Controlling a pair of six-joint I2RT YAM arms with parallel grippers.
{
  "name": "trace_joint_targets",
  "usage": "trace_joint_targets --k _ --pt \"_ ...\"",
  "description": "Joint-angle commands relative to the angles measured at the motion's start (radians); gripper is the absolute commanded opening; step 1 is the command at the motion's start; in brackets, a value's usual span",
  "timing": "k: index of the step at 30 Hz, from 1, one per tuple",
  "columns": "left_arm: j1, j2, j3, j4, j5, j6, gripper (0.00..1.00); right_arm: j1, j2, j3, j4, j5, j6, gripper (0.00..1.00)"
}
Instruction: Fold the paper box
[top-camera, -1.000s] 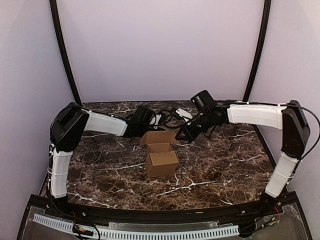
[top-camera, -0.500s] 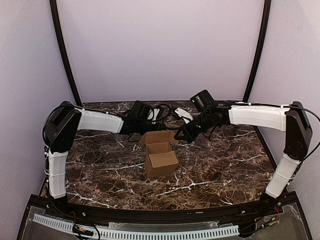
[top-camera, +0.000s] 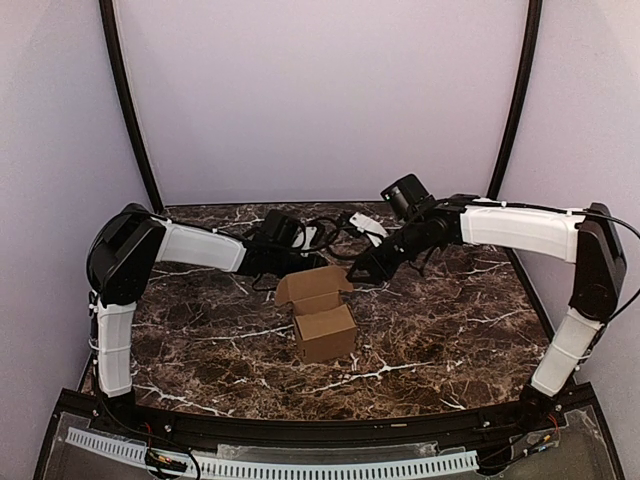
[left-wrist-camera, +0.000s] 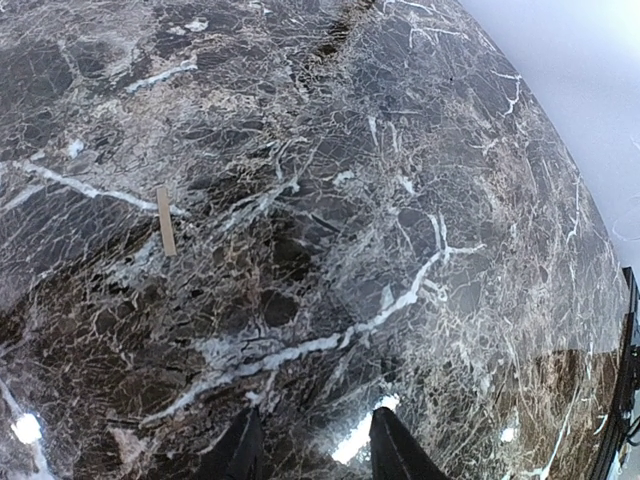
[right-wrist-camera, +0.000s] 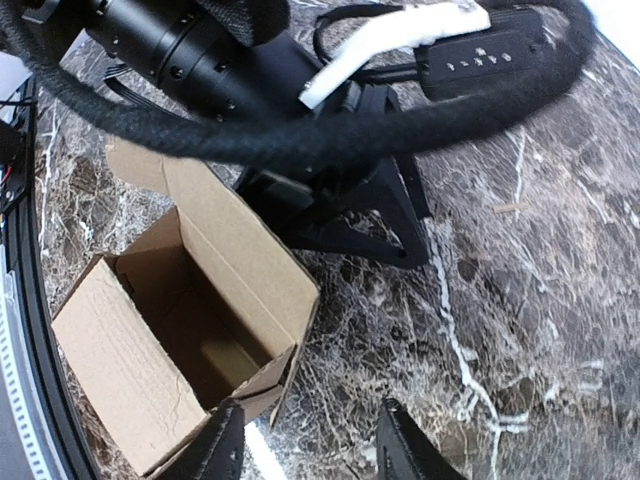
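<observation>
The paper box is a small brown cardboard cube standing open-topped mid-table, its lid flap raised at the back. In the right wrist view the paper box shows its empty inside, and its right corner lies just beside my left fingertip. My right gripper is open over bare marble at the box's right side, holding nothing. From above, the right gripper hangs by the box's back right corner. My left gripper sits behind the lid flap. In its own view the left gripper is open over marble.
The dark marble table has a black rail along its near edge and pale walls close on three sides. Black cables loop between the two wrists behind the box. A small tan strip lies on the marble.
My right gripper was shut and its jaws now stand apart beside the box. The box has shifted slightly toward the near edge and its lid flap tilts more. The left arm moved a little.
</observation>
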Motion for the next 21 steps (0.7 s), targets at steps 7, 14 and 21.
trace_joint_targets --k 7,14,21 --pt "0.003 -0.035 -0.013 0.011 0.037 -0.007 0.38 0.005 -0.236 -0.056 -0.175 -0.173 -0.287 0.51" --pt "0.002 -0.04 -0.013 0.005 0.056 -0.029 0.37 0.255 -0.167 -0.188 -0.198 -0.288 -0.488 0.45" --pt "-0.001 -0.064 -0.027 -0.026 0.086 -0.032 0.37 0.313 -0.072 -0.215 0.085 -0.057 -0.332 0.35"
